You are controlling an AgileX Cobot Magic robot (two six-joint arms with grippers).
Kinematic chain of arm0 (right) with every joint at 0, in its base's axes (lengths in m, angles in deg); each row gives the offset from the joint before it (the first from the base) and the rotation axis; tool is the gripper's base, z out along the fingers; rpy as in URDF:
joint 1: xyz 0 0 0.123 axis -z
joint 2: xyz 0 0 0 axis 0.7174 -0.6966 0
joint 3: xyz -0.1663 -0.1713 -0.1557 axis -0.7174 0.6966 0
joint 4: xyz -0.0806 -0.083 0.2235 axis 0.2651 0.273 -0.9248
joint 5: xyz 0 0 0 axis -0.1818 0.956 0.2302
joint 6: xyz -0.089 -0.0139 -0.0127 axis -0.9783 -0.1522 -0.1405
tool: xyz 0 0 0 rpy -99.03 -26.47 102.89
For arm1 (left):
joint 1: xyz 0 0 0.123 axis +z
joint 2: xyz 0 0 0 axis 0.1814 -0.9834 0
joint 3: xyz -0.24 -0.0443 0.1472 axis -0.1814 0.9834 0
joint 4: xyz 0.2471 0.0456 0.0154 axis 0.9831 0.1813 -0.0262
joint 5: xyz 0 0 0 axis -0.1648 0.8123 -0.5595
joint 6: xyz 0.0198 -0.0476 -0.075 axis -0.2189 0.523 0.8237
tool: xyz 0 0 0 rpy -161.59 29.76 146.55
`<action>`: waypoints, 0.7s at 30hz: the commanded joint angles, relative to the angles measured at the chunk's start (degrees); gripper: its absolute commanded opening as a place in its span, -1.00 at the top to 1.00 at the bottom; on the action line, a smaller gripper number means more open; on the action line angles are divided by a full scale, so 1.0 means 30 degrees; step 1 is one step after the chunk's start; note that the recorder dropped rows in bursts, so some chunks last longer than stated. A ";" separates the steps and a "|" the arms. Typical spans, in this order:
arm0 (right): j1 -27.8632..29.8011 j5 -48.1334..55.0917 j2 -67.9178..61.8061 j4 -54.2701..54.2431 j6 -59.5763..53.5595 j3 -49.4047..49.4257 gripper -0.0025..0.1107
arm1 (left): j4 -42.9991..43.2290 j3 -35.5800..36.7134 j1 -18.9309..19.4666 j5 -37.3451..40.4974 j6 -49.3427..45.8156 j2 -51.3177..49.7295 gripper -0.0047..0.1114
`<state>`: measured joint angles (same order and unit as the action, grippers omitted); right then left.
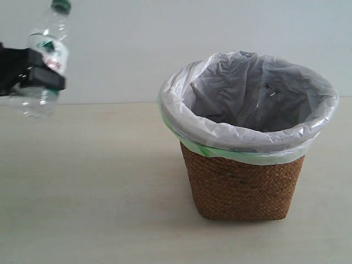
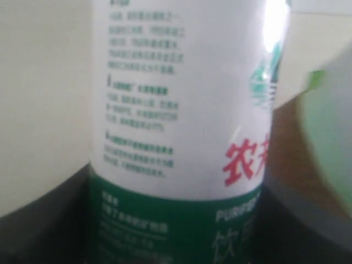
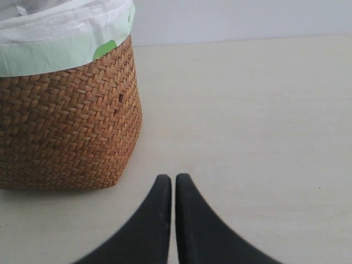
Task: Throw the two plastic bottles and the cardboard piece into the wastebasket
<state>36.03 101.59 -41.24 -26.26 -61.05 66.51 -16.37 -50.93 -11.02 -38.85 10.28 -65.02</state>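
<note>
The smaller clear bottle with the green-and-white label and green cap hangs high at the far left, roughly upright, with my left gripper shut on its middle. Its label fills the left wrist view, dark fingers on either side. The wicker wastebasket with its grey-white bag stands on the table to the right, well apart from the bottle. My right gripper is shut on nothing, low over the table beside the wastebasket. The red-label bottle and the cardboard piece are out of view.
The pale table spreads left of and in front of the basket. A plain light wall runs behind. The bag's green edge folds over the basket rim.
</note>
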 commanded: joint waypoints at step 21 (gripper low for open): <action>0.0031 -0.0071 0.0116 0.0032 -0.0048 -0.0007 0.96 | 1.1660 -0.6924 -0.6135 0.1731 1.0913 -0.1674 -0.66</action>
<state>36.03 101.71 -41.24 -26.26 -61.05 66.51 -0.13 -72.83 -30.38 -38.91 33.80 -69.82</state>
